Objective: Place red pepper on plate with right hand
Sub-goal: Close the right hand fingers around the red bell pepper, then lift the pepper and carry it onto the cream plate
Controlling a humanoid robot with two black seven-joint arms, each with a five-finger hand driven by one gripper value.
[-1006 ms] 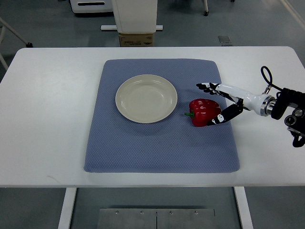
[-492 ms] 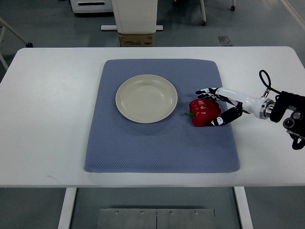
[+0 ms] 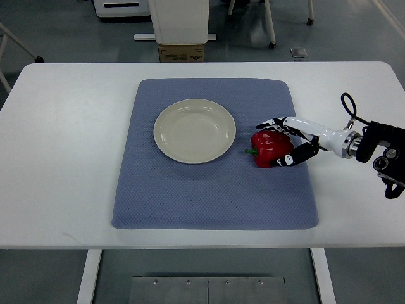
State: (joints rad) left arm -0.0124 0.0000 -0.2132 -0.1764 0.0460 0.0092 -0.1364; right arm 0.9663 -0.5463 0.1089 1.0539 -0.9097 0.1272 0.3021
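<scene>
Right of centre, the glossy, lumpy red pepper (image 3: 271, 147) lies on the dimpled blue mat (image 3: 214, 190), just beside the smooth round cream plate (image 3: 194, 131). The right hand (image 3: 288, 140), white with black fingertips, curls around the pepper, grasping it.

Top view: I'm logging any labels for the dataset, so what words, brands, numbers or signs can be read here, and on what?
None can be read.
Cardboard box beyond the table: no print legible at this size.
Plate, pepper, mat and right hand: no text or marks.
</scene>
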